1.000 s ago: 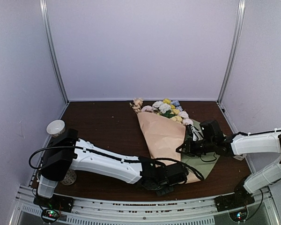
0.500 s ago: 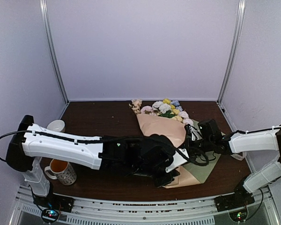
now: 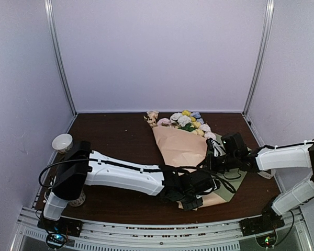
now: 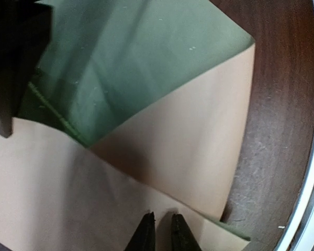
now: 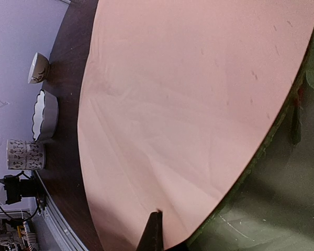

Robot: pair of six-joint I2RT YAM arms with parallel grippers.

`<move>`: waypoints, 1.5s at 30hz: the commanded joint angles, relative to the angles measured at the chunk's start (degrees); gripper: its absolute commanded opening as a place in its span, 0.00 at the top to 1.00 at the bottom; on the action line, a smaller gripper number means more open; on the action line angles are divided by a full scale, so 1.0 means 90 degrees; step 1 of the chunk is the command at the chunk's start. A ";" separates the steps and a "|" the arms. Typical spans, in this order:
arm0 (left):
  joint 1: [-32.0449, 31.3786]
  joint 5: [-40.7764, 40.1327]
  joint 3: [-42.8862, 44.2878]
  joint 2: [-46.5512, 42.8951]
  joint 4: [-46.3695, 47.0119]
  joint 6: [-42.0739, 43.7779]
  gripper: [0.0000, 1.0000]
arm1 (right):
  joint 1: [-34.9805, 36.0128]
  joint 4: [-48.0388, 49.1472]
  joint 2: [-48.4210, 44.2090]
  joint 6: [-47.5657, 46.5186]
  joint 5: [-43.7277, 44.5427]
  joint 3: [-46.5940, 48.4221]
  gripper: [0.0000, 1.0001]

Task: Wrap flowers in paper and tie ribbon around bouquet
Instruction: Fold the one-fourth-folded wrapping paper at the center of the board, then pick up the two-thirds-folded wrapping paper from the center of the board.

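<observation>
Lowered from its raised reach, the left gripper (image 3: pixel 192 198) sits at the 6 o'clock tip of the bouquet (image 3: pixel 180 144), fingertips nearly together over the peach paper (image 4: pixel 199 146); whether they pinch it, I cannot tell. The right gripper (image 3: pixel 210 161), at the bouquet's 3 o'clock, is pressed together. Only the right wrist view shows the scalloped bowl (image 5: pixel 44 115).

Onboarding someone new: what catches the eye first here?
The bouquet, a peach-tan paper cone lying centre-right, its pastel flowers fanned toward the back wall. At its narrow near end, the left gripper is at the bottom paper edge and the right gripper is at its right side, by the green flap.
</observation>
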 commanded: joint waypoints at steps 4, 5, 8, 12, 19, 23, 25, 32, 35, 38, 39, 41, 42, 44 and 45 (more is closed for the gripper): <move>-0.0154 0.0482 0.0466 0.0595 -0.0224 0.0085 0.82 | -0.0042 0.0018 0.0017 -0.0036 0.0161 0.0164 1.00; -0.0158 0.0508 0.0451 0.0645 -0.0230 0.0046 0.82 | -0.0044 -0.0009 0.0007 -0.0043 0.0179 0.0175 1.00; -0.0158 0.0498 0.0334 0.0759 -0.0233 -0.0105 0.82 | -0.0042 -0.0149 -0.0039 -0.0098 0.0316 0.0208 1.00; -0.0080 0.0653 0.0179 0.0798 -0.0087 -0.0263 0.82 | -0.0042 -0.0501 -0.0168 -0.0276 0.0561 0.0292 0.96; -0.0093 0.1343 0.0095 0.0148 0.0397 -0.0049 0.69 | -0.0042 -0.0521 -0.0072 -0.0369 0.0571 0.0265 0.97; -0.0100 0.1336 -0.0081 -0.0496 0.0721 -0.0009 0.60 | -0.0042 -0.0457 0.0050 -0.0383 0.0464 0.0379 0.98; -0.0091 0.1221 -0.0228 -0.0780 0.0767 -0.0030 0.60 | -0.0042 -0.0517 0.0092 -0.0435 0.0428 0.0476 0.98; 0.0097 0.0375 -0.1066 -0.1179 0.0469 -0.0348 0.68 | -0.0043 -0.0757 0.0109 -0.0588 0.0407 0.0698 0.98; 0.0145 0.0053 -0.1201 -0.1116 0.0294 -0.0452 0.70 | -0.0042 -0.0810 0.0152 -0.0639 0.0427 0.0779 0.99; 0.0142 0.0155 -0.0901 -0.0689 0.0097 -0.0372 0.70 | -0.0035 -0.0798 0.0309 -0.0633 0.0416 0.0884 0.99; 0.0127 0.0217 -0.0804 -0.0579 0.0092 -0.0352 0.70 | -0.0034 -0.0775 0.0341 -0.0621 0.0412 0.0890 0.99; 0.0090 0.0323 -0.0639 -0.0375 0.0096 -0.0287 0.69 | -0.0033 -0.0723 0.0389 -0.0586 0.0408 0.0885 0.99; 0.0066 0.0322 -0.0542 -0.0268 0.0079 -0.0259 0.69 | -0.0033 -0.0720 0.0410 -0.0584 0.0415 0.0894 0.99; 0.0025 0.0352 -0.0367 -0.0067 0.0043 -0.0224 0.69 | -0.0033 -0.0701 0.0452 -0.0589 0.0427 0.0902 0.99; 0.0011 0.0394 -0.0305 -0.0005 0.0042 -0.0207 0.69 | -0.0033 -0.0702 0.0480 -0.0592 0.0436 0.0904 0.99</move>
